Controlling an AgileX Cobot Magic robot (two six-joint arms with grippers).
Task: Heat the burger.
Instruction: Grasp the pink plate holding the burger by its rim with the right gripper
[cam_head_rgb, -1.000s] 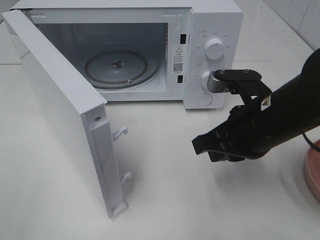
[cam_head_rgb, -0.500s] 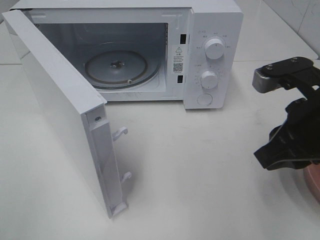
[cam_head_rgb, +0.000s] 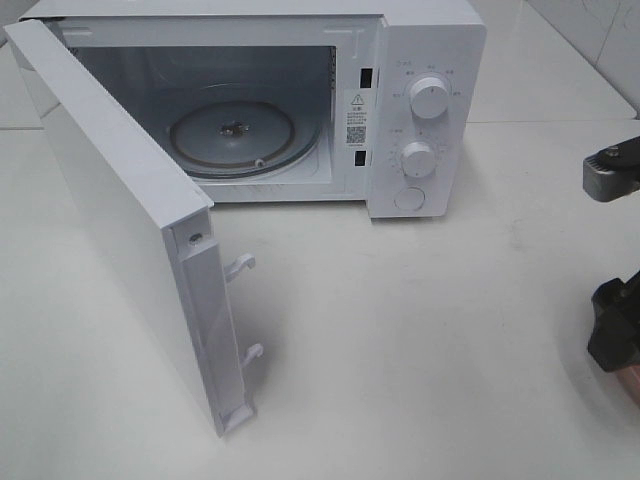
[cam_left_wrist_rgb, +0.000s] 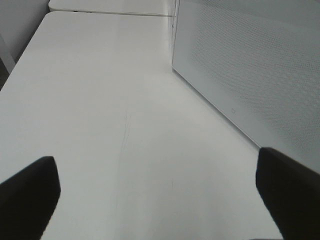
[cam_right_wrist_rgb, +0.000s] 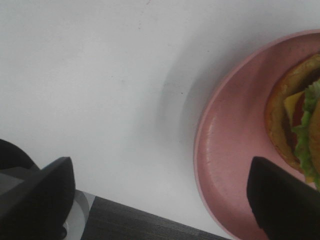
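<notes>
While the hinged door (cam_head_rgb: 120, 220) of the white, box-shaped microwave oven (cam_head_rgb: 430, 50) stood swung wide towards the camera, the cavity lay exposed, presumably so that food could be passed in. Its round, clear glass turntable (cam_head_rgb: 232, 135) carried nothing. Two white plastic latch hooks (cam_head_rgb: 240, 265) projected from the door's free edge, and two ribbed round knobs (cam_head_rgb: 424, 128) sat one above the other on the smooth control panel.

The burger (cam_right_wrist_rgb: 295, 120), with a glossy brown bun, ruffled green lettuce and a yellow cheese slice, lay on the round matte pink plate (cam_right_wrist_rgb: 225, 165) at the right margin of the smooth white table (cam_head_rgb: 400, 330), well apart from the oven. It was hidden in the exterior view and only partly shown in the right wrist view.

The right gripper (cam_right_wrist_rgb: 157, 175), black and hard-edged, hung beside the plate with its jaws spread wide and nothing between them, one finger above the plate's rim. This was judged to be a stance preparing a grasp.

The left gripper (cam_left_wrist_rgb: 157, 175) was likewise spread wide and empty, low over bare table beside the door's finely perforated outer face, apparently parked clear of the loading path.
</notes>
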